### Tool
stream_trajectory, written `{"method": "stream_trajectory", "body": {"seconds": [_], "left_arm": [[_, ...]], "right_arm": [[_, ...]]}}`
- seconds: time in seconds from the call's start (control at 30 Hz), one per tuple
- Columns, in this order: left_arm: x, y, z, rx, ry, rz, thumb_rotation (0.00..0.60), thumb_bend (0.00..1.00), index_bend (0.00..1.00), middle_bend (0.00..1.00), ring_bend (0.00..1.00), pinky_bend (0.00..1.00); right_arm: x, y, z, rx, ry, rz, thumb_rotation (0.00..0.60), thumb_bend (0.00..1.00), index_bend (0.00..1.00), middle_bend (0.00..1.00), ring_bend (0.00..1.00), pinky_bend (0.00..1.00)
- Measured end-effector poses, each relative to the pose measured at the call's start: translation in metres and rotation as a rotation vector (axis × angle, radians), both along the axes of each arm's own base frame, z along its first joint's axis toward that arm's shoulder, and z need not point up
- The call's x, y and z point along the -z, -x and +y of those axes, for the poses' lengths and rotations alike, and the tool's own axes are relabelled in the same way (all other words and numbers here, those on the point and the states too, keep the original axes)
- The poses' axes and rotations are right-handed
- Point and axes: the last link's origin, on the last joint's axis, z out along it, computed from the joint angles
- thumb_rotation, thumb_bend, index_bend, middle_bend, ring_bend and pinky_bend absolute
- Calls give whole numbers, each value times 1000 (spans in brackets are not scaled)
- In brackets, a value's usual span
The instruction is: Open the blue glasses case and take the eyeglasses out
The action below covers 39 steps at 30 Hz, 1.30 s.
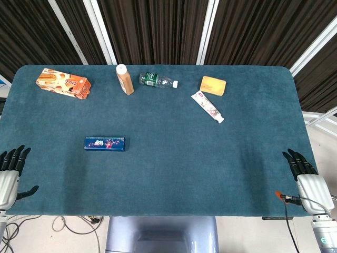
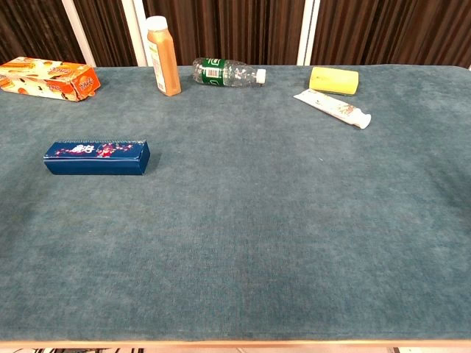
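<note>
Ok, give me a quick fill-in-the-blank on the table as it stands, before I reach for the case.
1. The blue case lies closed, nearer the ____ hand.
2. The clear bottle lies on its ____.
3. The tube lies just in front of the ____ sponge.
4. Both the left hand and right hand hold ____.

Missing words: left; side; yellow; nothing

blue glasses case closed, flat, left side of table.
</note>
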Motion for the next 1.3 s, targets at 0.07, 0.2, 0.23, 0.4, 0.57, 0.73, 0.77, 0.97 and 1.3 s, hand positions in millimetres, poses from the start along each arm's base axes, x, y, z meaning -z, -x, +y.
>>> {"method": "stream_trajectory", "body": {"seconds": [0.07,0.2,0.23,0.4,0.57,0.73,0.77,0.97,1.3], "left_arm": [[1,0,1,-2,2,0,600,85,0,0,0,21],[3,0,2,-5,12,10,600,85,0,0,0,21],[4,-1,2,-5,15,11,600,84,0,0,0,21],[7,-6,6,-5,32,15,600,84,0,0,0,22],[10,-18,21,14,44,35,600,84,0,0,0,24],[16,-32,47,21,62,30,600,85,0,0,0,70],[17,-35,53,22,66,29,600,85,0,5,0,92],[29,-53,92,21,87,31,600,85,30,238,178,343],[55,-67,149,5,127,68,600,85,73,362,343,475]], "right_arm": [[0,0,0,0,0,-1,600,154,0,0,0,186],[-2,1,1,-1,2,-4,600,153,0,0,0,187],[-2,1,1,-1,2,-5,600,154,0,0,0,187],[-2,1,2,-1,-3,-13,600,153,0,0,0,186],[-2,1,1,7,-5,-21,600,154,0,0,0,186],[-2,2,1,15,-7,-25,600,154,0,0,0,186],[-2,2,1,17,-7,-26,600,154,0,0,0,186],[-2,3,0,26,-10,-31,600,154,0,0,0,186],[-2,3,-1,35,-15,-44,600,154,0,0,0,187]]}}
